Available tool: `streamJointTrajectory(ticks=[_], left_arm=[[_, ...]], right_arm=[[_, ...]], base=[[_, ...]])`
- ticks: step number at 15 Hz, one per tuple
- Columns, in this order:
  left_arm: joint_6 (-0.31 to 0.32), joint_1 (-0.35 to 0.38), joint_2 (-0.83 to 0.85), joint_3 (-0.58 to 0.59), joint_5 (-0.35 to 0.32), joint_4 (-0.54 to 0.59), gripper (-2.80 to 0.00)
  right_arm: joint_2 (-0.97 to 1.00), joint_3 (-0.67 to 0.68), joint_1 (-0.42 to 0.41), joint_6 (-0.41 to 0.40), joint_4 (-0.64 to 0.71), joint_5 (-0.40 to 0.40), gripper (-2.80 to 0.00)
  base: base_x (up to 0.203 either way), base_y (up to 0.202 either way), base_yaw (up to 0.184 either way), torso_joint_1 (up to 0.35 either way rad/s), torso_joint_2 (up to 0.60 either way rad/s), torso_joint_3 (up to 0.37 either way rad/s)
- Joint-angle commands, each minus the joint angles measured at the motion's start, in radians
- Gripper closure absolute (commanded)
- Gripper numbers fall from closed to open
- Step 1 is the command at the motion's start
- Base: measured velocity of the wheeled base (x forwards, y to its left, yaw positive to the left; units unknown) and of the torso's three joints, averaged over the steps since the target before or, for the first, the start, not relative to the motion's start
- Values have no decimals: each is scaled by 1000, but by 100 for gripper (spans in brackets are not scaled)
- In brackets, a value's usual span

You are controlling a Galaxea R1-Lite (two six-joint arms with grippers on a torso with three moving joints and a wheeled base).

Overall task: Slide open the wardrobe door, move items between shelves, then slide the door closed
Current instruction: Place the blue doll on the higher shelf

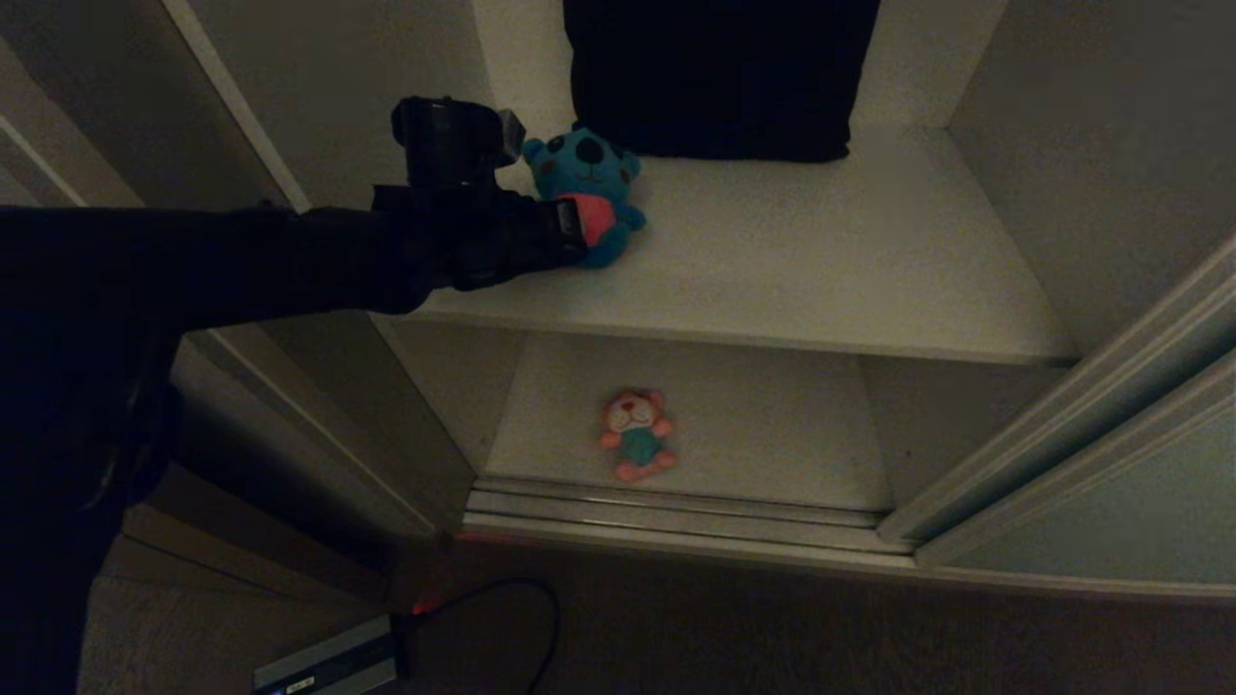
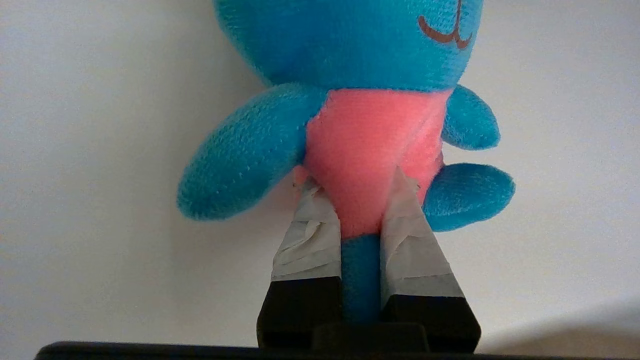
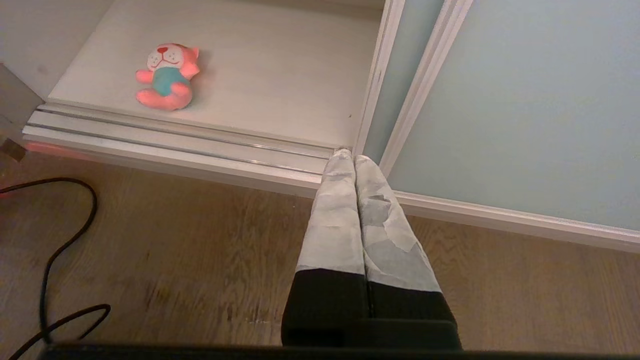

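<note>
Teal bear [image 1: 586,193] lay on the upper shelf [image 1: 821,261] in my head view, at seven o'clock from the dark cloth [image 1: 715,77], my left gripper [image 1: 572,224] on it.

Left wrist view: soft, light plush; taped fingers [image 2: 307,235] nearly closed, pinching its lower body.

Right wrist view: right gripper [image 3: 354,159] closed, empty, by the sliding wardrobe door [image 3: 525,100]; pink toy [image 3: 167,76] at upper left.
</note>
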Motion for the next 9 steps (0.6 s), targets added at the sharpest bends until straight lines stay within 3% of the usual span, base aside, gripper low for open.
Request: streamJointTrajectory(ticks=[1,3,5,6,7,9], left_arm=[[0,2,33,-3,13,-58,0],[35,2,41,-4,27,-64,0],[28,2,44,-4,63,-69,0],[29,2,50,-4,85,-72,-99],[33,2,53,-4,100,-77,-280],[31,2,49,-15,99,-91,-280]], right_arm=[[0,3,0,-1,0,0,0],[-1,3,1,-1,0,0,0],[-1,3,1,-1,0,0,0],[-1,3,-1,-1,0,0,0],[-1,3,-1,-1,0,0,0],[-1,3,-1,-2,0,0,0]], base=[[0,0,0,0,0,0],[0,0,0,0,0,0],[0,0,0,0,0,0],[0,0,0,0,0,0],[0,0,0,0,0,0],[0,0,0,0,0,0]])
